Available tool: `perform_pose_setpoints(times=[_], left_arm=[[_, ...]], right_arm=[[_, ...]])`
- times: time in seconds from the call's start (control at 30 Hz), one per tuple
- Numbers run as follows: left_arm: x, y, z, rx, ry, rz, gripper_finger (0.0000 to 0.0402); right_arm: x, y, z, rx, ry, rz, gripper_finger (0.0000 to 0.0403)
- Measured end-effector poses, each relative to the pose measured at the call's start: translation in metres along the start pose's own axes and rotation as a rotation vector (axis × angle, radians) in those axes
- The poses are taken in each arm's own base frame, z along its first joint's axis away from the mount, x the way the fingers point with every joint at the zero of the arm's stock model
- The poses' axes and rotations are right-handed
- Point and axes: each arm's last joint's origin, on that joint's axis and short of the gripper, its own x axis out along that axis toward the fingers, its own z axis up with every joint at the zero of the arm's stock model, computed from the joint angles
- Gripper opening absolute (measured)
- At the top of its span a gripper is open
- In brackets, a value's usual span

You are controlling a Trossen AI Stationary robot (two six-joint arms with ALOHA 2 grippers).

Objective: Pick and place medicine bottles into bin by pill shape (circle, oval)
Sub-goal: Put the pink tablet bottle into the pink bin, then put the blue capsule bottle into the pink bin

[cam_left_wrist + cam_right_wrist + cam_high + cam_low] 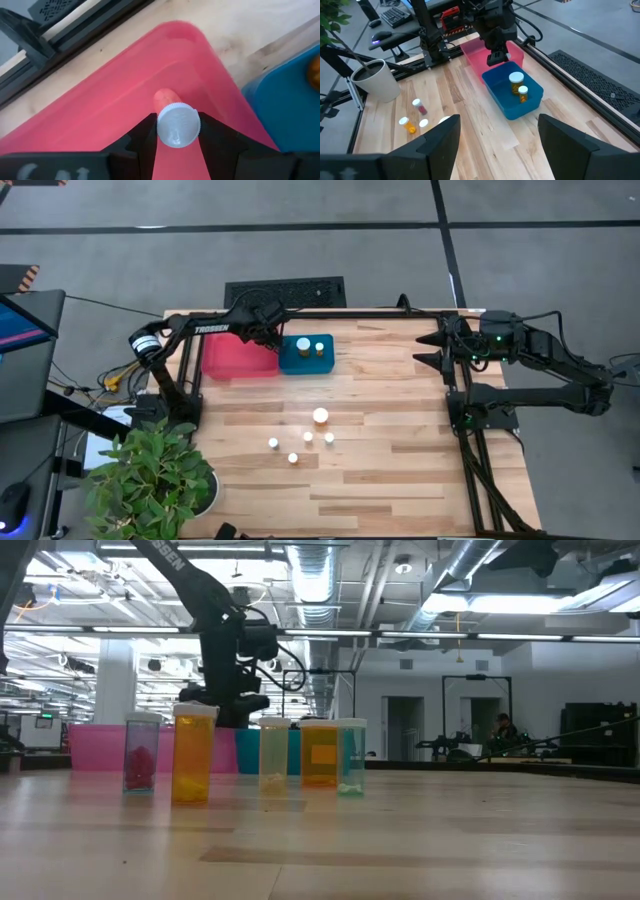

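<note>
Pink plastic fills your left wrist view: the left gripper is clamped on a white-capped bottle and holds it over the inside of the pink bin. You can see the cap pinched between the two dark fingers, with the bottle's reddish body pointing down toward the bin floor. From above, the left gripper sits at the pink bin's far right corner, just beside the blue bin.

Your blue bin already holds two bottles, one wide-capped and one smaller amber one, standing side by side.

Five more bottles stand loose on the wooden table, grouped near its middle and well apart from the bins. At table height you see them upright in a row: a clear one with red contents, a tall orange one, a pale one, an amber one and a clear greenish one.

Your right gripper waits at the table's far right edge, its fingers spread wide with nothing between them.
</note>
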Motion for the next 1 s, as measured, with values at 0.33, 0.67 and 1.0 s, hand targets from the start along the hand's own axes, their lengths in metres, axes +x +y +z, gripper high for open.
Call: perform_pose_setpoints(times=[0.33,0.67,1.0], left_arm=[[0.0001,-0.0015,0.0011,0.037,-0.004,-0.039,0.0148],[0.0001,-0.0018,0.0005,0.041,0.005,-0.052,0.0231],[-0.0001,-0.003,-0.002,0.056,0.041,-0.101,0.0241]], right_arm=[[0.0,0.0,0.0,0.0,0.0,0.0,0.0276],[-0.0001,0.0,0.0,0.0,0.0,0.0,0.0276],[-0.0001,0.0,0.0,0.0,-0.001,0.0,0.0276]])
